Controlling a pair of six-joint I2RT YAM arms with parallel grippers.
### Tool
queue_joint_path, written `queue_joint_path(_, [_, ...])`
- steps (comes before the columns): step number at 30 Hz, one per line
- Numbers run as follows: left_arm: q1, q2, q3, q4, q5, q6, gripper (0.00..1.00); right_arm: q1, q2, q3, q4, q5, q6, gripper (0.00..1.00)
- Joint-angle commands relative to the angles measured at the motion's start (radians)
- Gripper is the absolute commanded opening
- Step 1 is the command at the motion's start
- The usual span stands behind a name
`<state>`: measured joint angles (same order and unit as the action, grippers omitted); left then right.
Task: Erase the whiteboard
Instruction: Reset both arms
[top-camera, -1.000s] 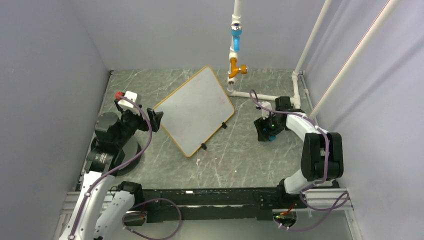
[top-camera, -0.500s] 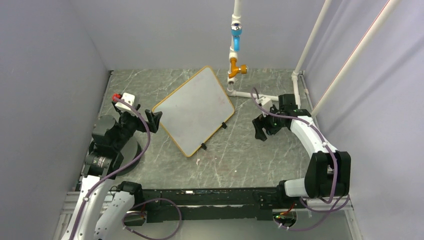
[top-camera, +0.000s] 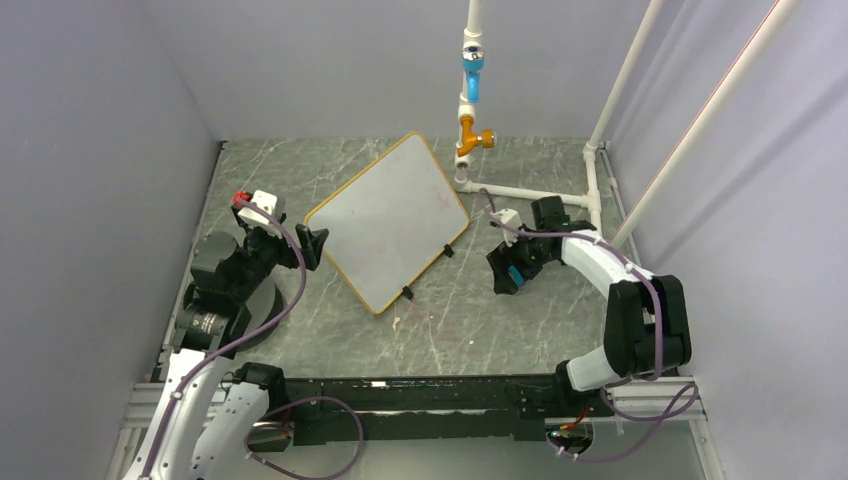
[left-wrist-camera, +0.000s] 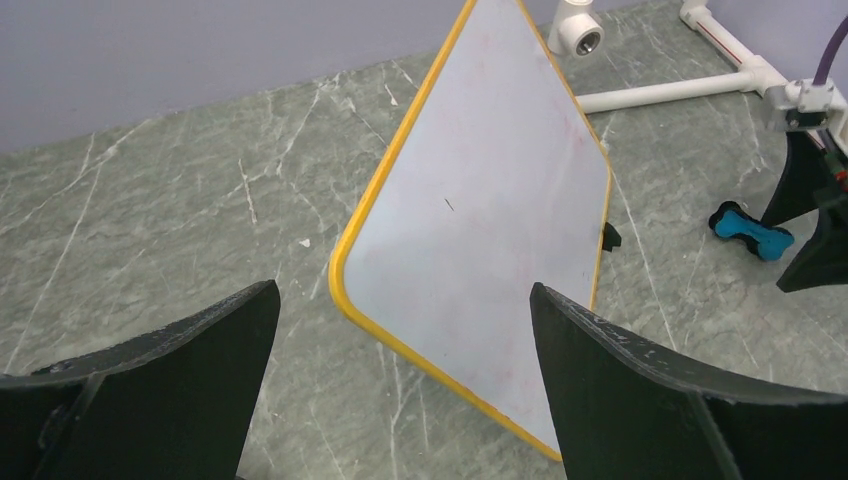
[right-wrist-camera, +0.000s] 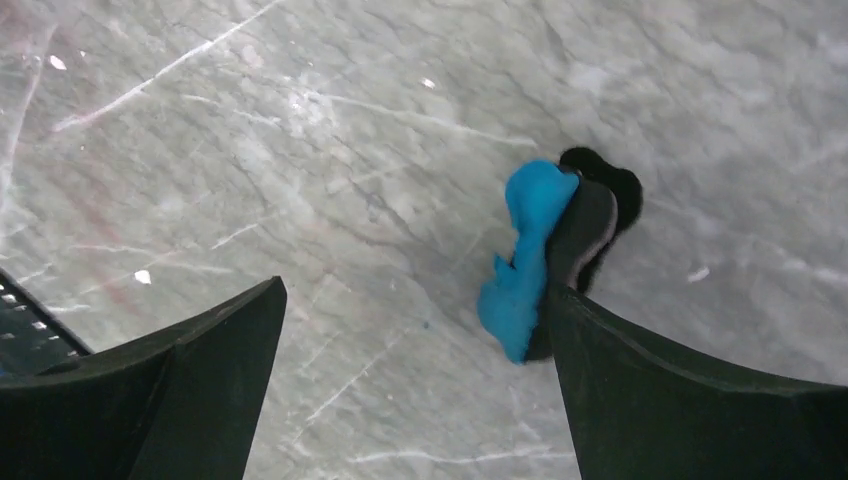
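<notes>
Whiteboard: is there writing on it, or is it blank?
Nearly blank. The whiteboard shows only faint pink smudges and one tiny dark mark, with no readable writing in either view.

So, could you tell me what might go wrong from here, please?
1. The eraser lies off centre, close by one finger of the open right gripper; closing or shifting might knock it away.
2. Faint red smears show on the whiteboard; it may not count as erased.
3. The open left gripper faces the board's corner; advancing could shove it.
</notes>
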<state>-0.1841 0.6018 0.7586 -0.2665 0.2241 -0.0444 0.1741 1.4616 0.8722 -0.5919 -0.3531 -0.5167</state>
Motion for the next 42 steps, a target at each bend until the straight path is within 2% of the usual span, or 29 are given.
queue_joint_path(1, [-0.002,-0.020,0.000,0.052,0.028,0.014,0.99,-0.103,0.046,0.081,-0.088,-0.206,0.009,1.00])
queue_joint_path(2, [-0.002,-0.022,-0.001,0.055,0.031,0.013,0.99,0.002,0.012,0.032,0.015,0.106,0.043,1.00])
queue_joint_path(3, [-0.002,-0.023,-0.001,0.055,0.036,0.013,0.99,0.066,-0.037,-0.055,0.152,0.272,0.048,1.00])
queue_joint_path(4, [-0.002,-0.024,0.000,0.055,0.039,0.016,0.99,0.038,-0.072,-0.068,0.173,0.160,0.060,1.00])
queue_joint_path(5, [-0.001,-0.027,0.001,0.052,0.038,0.016,0.99,-0.042,-0.082,-0.026,0.115,-0.019,0.081,1.00])
queue_joint_path(6, [-0.001,-0.030,-0.002,0.052,0.035,0.018,1.00,-0.084,-0.084,0.013,0.067,-0.126,0.090,1.00])
queue_joint_path(7, [-0.001,-0.035,-0.006,0.053,0.029,0.017,0.99,-0.091,-0.095,0.032,0.054,-0.130,0.087,1.00])
queue_joint_path(10, [-0.002,-0.036,-0.008,0.057,0.036,0.016,0.99,-0.094,-0.143,-0.006,0.104,-0.044,0.082,1.00])
queue_joint_path(13, [-0.002,-0.033,-0.011,0.060,0.046,0.011,0.99,-0.111,-0.183,-0.002,0.088,-0.072,0.078,1.00])
queue_joint_path(17, [-0.002,-0.033,-0.004,0.057,0.039,-0.024,0.99,-0.121,-0.320,0.016,0.115,-0.038,0.113,1.00])
queue_joint_path(23, [-0.002,-0.027,0.165,-0.095,0.062,-0.123,0.99,-0.138,-0.491,0.167,0.082,0.108,0.266,1.00])
queue_joint_path(27, [-0.001,-0.016,0.275,-0.176,0.104,-0.184,0.99,-0.141,-0.530,0.270,0.009,0.111,0.277,1.00])
queue_joint_path(31, [-0.001,-0.009,0.358,-0.262,0.086,-0.201,0.99,-0.148,-0.582,0.329,-0.027,0.068,0.292,1.00])
queue_joint_path(36, [-0.002,-0.049,0.402,-0.304,0.044,-0.211,0.99,-0.156,-0.638,0.339,-0.007,0.145,0.405,1.00])
queue_joint_path(42, [-0.002,-0.062,0.420,-0.340,0.029,-0.204,0.99,-0.156,-0.681,0.338,-0.032,0.147,0.427,1.00])
